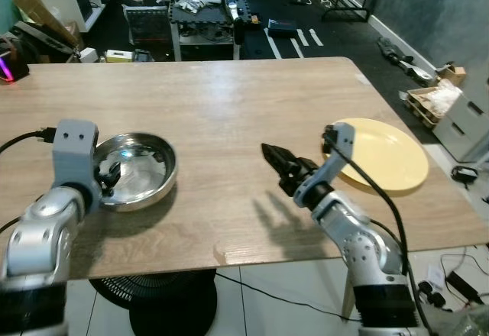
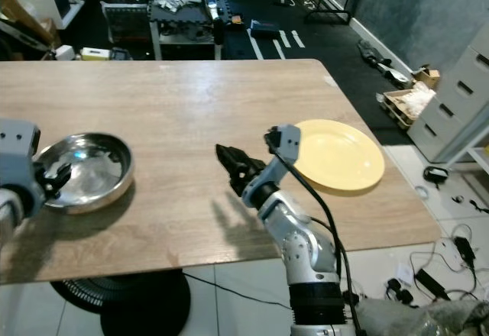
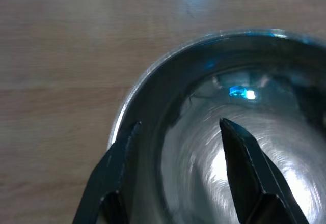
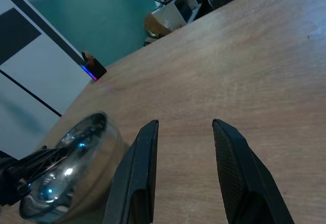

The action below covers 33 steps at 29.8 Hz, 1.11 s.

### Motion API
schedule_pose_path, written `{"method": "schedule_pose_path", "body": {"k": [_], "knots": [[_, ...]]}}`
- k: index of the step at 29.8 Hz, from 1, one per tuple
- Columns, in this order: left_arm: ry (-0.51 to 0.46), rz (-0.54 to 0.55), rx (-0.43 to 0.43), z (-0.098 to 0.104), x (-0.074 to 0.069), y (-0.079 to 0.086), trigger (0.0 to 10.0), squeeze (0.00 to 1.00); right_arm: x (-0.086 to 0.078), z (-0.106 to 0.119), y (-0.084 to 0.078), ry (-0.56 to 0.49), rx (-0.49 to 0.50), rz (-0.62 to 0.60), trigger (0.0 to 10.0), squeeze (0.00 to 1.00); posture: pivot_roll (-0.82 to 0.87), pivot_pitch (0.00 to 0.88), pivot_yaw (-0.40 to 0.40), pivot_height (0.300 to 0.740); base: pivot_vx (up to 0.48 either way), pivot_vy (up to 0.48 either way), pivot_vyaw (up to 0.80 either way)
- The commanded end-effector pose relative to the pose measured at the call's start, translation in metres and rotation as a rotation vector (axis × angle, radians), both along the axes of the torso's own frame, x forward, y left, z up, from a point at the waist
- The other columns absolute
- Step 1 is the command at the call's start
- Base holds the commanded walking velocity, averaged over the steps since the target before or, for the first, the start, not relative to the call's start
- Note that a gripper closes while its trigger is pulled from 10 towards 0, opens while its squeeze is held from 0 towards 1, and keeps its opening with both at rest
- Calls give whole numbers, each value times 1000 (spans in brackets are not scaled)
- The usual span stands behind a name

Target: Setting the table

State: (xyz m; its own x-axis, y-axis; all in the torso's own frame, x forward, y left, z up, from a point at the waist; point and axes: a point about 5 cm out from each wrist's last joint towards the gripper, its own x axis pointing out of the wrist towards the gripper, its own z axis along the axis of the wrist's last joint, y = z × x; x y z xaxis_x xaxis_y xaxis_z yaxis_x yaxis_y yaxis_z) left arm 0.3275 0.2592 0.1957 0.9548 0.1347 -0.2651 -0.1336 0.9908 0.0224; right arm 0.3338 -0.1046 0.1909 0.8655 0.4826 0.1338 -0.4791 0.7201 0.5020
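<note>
A shiny steel bowl [image 1: 141, 169] sits on the wooden table [image 1: 229, 99] at the near left. My left gripper [image 1: 111, 176] is at the bowl's near-left rim. In the left wrist view it [image 3: 178, 124] is open, one finger over the bowl's rim and the other inside over the bowl's floor [image 3: 204, 152]. A yellow plate [image 1: 386, 155] lies flat at the table's right side. My right gripper [image 1: 276, 160] hovers open and empty just above the table between bowl and plate, pointing toward the bowl [image 4: 76, 152].
A small device with a pink and blue light [image 1: 8, 69] stands at the table's far left edge. Behind the table are a cluttered cart [image 1: 202, 4] and shelves. Boxes [image 1: 432, 99] lie on the floor to the right. A black round base [image 1: 164, 302] shows under the table.
</note>
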Motion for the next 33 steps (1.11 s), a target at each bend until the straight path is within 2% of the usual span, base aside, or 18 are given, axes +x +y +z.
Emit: {"method": "schedule_pose_path", "body": {"k": [1,3,6,9,12,14,17,19,20,22,25,27,33], "knots": [[62,-57,-38,-8,5,1,10000,0,1,4,0,-13,-2,-2,10000,0,63,61,25,740,0,0,0],[62,-57,-38,-8,5,1,10000,0,1,4,0,-13,-2,-2,10000,0,63,61,25,740,0,0,0],[103,-208,21,-3,13,-3,10000,0,2,6,-3,-19,-2,-12,10000,0,64,64,26,740,0,0,0],[118,-247,58,-2,16,-6,10000,0,2,6,-6,-20,-2,-22,10000,0,60,67,32,740,0,0,0],[126,-271,62,-3,19,-10,10000,0,2,6,-6,-20,-2,-27,10000,0,59,67,33,740,0,0,0],[152,-312,44,-11,22,-22,10000,0,2,6,-7,-22,-11,-30,10000,0,55,69,30,740,0,0,0],[165,-329,26,-16,23,-28,10000,0,2,6,-7,-23,-15,-29,10000,0,52,69,29,740,0,0,0],[180,-373,-9,-23,25,-39,10000,0,2,7,-8,-26,-39,4,10000,0,48,69,24,740,0,0,0],[180,-373,-9,-23,25,-39,10000,0,2,7,-8,-26,-39,4,10000,0,48,69,24,740,0,0,0],[180,-419,-32,-26,27,-48,10000,0,-2,6,-7,-20,-57,101,10000,0,47,68,21,740,0,0,0],[172,-476,-44,-26,34,-59,10000,0,-12,7,-11,-89,-103,226,10000,0,43,68,19,740,0,0,0],[159,-501,-45,-23,40,-67,10000,0,-20,12,-16,-150,-97,307,10000,0,37,67,22,740,0,0,0],[145,-527,-47,-20,47,-77,10000,0,-25,14,-24,-171,-79,339,10000,0,28,68,26,740,0,0,0]]}}
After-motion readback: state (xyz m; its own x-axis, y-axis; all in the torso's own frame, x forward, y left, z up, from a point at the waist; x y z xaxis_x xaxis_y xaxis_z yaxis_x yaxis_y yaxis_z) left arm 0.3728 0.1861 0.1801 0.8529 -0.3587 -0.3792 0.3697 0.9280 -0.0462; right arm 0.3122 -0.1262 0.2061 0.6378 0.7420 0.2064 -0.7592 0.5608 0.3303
